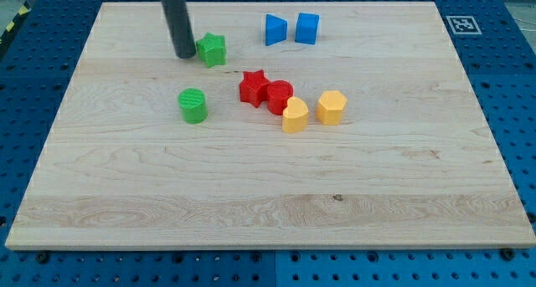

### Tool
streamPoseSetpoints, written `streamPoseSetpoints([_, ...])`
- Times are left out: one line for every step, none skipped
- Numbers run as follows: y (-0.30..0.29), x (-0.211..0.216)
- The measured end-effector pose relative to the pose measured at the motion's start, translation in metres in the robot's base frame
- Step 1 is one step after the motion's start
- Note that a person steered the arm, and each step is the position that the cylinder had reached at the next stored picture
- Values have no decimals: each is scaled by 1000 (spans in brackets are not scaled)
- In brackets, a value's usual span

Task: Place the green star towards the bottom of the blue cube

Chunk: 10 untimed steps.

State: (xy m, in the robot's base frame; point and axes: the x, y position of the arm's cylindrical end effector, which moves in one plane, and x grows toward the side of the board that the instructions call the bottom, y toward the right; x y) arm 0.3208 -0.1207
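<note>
My tip [183, 55] is touching the green star's [212, 49] left side, upper left of the frame; the blue cube [306, 28] is sitting well right; no pincer is showing.

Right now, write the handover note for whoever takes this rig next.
My tip sits at the green star's left edge, touching or nearly so, near the view's top.
The blue cube is up and to the right of the star, beside a second blue block.
Done: tip lined up behind the star.
Left: push the star rightward until it rests just below the cube. The red star lies lower, likely clear of that path.
</note>
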Motion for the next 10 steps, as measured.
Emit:
streamPoseSetpoints([33, 0])
streamPoseSetpoints([50, 0])
streamPoseSetpoints([62, 0])
streamPoseSetpoints([65, 8])
streamPoseSetpoints([67, 12])
streamPoseSetpoints([84, 12])
streamPoseSetpoints([101, 12])
streamPoseSetpoints([118, 15])
streamPoseSetpoints([134, 19])
streamPoseSetpoints([155, 19])
